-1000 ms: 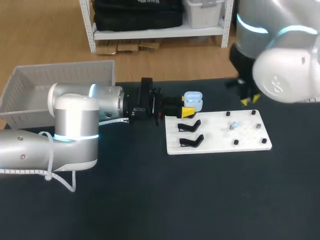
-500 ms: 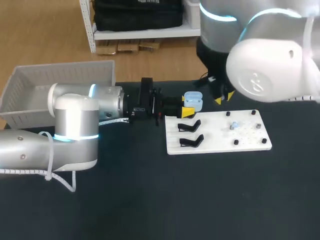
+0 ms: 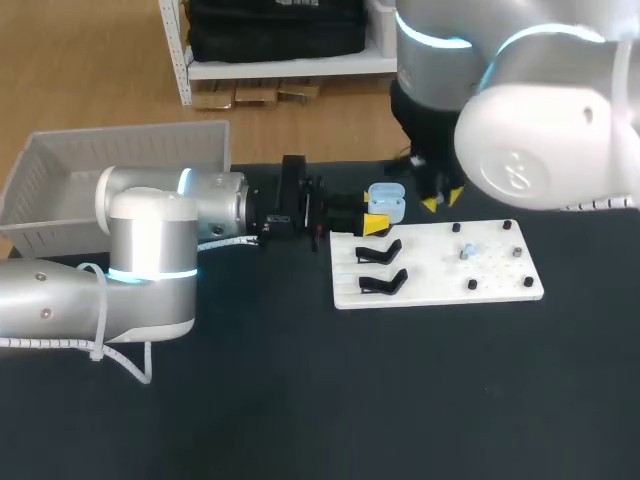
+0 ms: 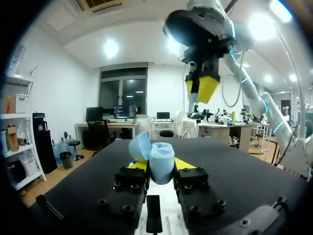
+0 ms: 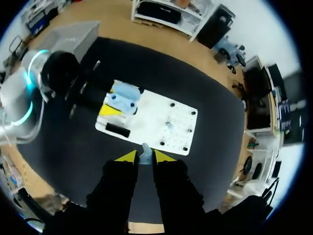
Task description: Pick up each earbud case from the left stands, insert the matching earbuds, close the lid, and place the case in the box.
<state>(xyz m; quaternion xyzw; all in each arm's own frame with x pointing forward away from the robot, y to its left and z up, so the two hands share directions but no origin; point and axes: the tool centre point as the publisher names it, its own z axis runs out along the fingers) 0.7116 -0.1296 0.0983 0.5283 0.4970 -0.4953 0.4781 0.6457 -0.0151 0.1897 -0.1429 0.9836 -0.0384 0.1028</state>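
Note:
My left gripper [image 3: 376, 220] lies level over the white board's [image 3: 440, 270] back left corner, shut on a light blue earbud case [image 3: 386, 201] whose lid stands open. In the left wrist view the case [image 4: 159, 157] sits upright between the yellow fingertips [image 4: 138, 166]. My right gripper [image 3: 441, 199] hangs just right of the case, above the table's back edge. Looking down from the right wrist, that gripper [image 5: 143, 157] is shut on a small light blue earbud [image 5: 145, 151], high above the board [image 5: 161, 115] and the case [image 5: 124, 99]. A second earbud [image 3: 468, 250] rests on the board.
Two black stands [image 3: 379, 251] [image 3: 383, 283] on the board's left part hold nothing. Several black pegs [image 3: 509, 225] dot its right part. A white plastic box [image 3: 60, 165] stands at the table's back left, behind my left arm [image 3: 150, 250].
My right arm swung in from the right to just beside the open case, and is still moving. The left arm and the case stayed still.

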